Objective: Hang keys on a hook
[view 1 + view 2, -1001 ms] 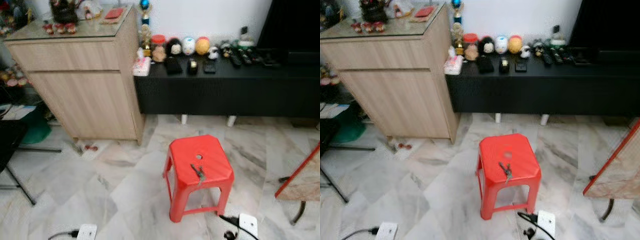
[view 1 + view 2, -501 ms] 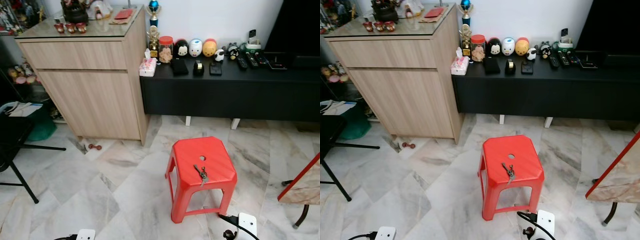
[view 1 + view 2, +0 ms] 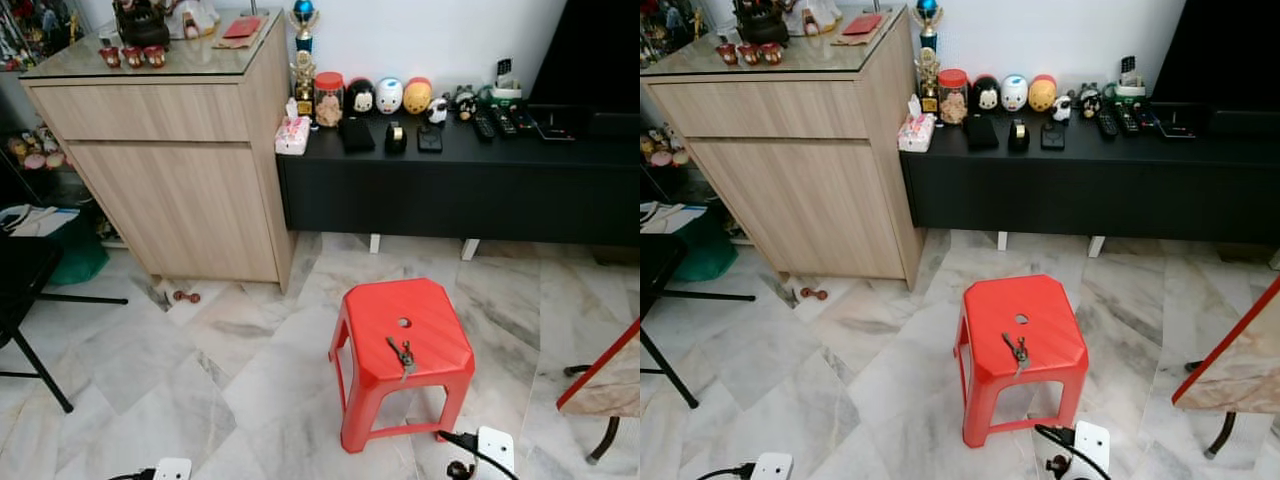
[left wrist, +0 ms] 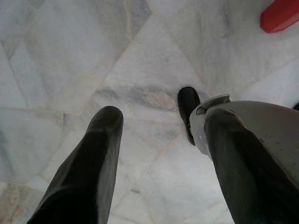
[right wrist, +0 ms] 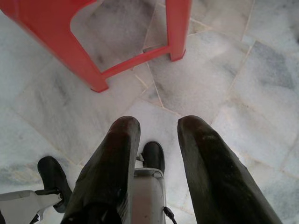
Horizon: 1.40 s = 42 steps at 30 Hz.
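A small bunch of keys point(image 3: 402, 355) lies on the seat of a red plastic stool point(image 3: 372, 318), close to its front edge and just below the seat's round hole. The stool stands on the marble floor, ahead of me and slightly to the right. My left gripper point(image 4: 161, 116) hangs over bare floor, open, with nothing between its fingers. My right gripper point(image 5: 159, 123) is also open and empty, pointing down at the floor by the stool's legs point(image 5: 180, 28). Other parts of my own body show near both grippers.
A light wooden cabinet point(image 3: 180, 170) stands at the back left. A low black bench point(image 3: 460, 185) with figurines and remotes runs along the wall. Black chair legs point(image 3: 30, 340) are at the left, a red-edged tabletop point(image 3: 605, 375) at the right. White parts of my own body with cables show at the lower edge of my view.
The whole picture has shifted slightly and grown sharper, so the camera has moved. The keys and the stool stay where they were.
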### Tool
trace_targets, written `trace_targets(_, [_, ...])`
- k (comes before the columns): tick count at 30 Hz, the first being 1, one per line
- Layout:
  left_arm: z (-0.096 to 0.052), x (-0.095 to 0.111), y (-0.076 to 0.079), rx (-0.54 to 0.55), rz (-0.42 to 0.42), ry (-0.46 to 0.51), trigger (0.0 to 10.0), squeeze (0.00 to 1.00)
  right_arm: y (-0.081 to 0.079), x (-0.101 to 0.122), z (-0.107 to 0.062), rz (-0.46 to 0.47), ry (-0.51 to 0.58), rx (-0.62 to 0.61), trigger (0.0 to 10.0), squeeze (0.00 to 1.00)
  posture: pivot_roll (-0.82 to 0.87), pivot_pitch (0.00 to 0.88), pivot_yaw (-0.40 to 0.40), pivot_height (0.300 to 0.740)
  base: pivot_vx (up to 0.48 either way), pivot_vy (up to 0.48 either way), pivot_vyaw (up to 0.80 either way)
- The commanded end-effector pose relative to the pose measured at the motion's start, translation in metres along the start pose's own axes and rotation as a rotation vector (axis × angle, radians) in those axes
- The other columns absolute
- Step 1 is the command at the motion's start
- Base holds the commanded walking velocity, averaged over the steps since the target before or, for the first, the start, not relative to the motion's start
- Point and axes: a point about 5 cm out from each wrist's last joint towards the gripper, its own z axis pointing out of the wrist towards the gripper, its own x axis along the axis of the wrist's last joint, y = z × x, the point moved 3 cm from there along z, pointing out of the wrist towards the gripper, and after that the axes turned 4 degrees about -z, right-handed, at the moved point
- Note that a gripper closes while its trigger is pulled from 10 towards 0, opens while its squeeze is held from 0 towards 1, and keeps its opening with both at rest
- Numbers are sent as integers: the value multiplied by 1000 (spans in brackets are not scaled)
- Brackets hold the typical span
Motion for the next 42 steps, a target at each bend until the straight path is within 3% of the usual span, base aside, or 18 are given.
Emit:
trace_targets(1, [0,-2,2,-5,-19,-8,10000,0,2,-5,-1,5,-18,-2,10000,0,-30,36,1,740,255,0,0])
trace_targets(18, [0,-2,3,-7,-24,-8,10000,0,-8,0,0,-14,2,22,10000,0,-29,38,-2,740,253,0,83])
trace_targets(37, [0,-1,3,-5,-24,-4,10000,0,-7,13,1,11,57,13,10000,0,-31,37,-4,740,187,0,0])
trace_targets(42, [0,-1,3,-4,-22,-2,10000,0,-13,35,1,28,166,35,10000,0,-32,40,-5,740,0,0,0])
